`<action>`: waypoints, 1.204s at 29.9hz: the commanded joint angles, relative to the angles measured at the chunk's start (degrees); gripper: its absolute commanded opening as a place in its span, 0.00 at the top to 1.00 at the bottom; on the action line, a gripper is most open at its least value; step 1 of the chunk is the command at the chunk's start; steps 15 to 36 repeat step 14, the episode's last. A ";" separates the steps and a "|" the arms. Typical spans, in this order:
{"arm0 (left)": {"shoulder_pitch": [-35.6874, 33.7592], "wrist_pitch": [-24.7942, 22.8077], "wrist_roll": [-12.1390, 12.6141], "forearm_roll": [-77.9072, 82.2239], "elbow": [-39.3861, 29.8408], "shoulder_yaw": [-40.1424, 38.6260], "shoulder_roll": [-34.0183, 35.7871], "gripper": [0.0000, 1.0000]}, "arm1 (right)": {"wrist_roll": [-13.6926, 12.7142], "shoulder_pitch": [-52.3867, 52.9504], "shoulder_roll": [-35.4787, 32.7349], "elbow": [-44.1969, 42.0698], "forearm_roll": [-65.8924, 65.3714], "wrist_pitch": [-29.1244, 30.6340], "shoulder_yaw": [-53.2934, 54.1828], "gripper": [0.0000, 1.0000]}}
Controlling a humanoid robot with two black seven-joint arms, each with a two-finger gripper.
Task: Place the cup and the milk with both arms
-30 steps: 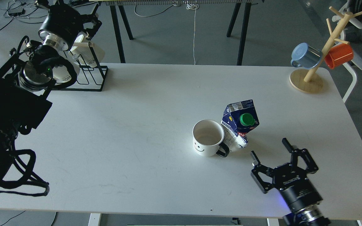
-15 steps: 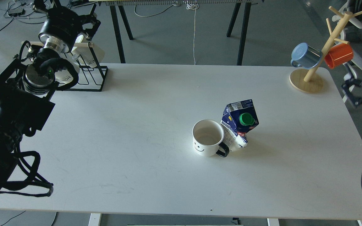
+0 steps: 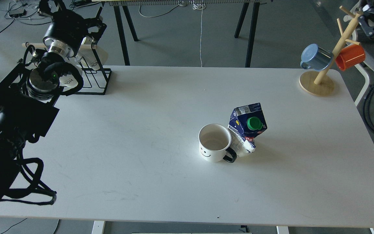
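retreat looks like the step in hand: best to keep both arms high and wide of the table. the left gripper [image 3: 71,14] hangs beyond the far-left corner over a black wire rack [image 3: 93,79], its fingers too dark to tell apart. the cup [image 3: 214,142] and milk carton [image 3: 248,128] stand touching, right of centre. the right gripper is partly in view at the top right.

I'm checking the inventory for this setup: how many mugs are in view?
at least 5: a white smiley mug mid-table beside the milk carton, a blue mug and an orange mug hanging on the wooden rack, and two white mugs on the black wire rack.
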 commanded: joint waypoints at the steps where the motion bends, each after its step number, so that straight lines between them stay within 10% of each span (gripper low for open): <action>1: -0.01 0.00 -0.13 -0.68 -0.10 -0.84 0.01 0.00 | -1.78 4.08 4.32 -7.00 0.14 -0.01 0.25 0.01; 36: 0.17 0.00 -0.57 -1.48 -1.42 -0.85 -0.34 0.00 | -1.17 9.72 8.63 -13.26 0.05 -0.01 -0.28 0.01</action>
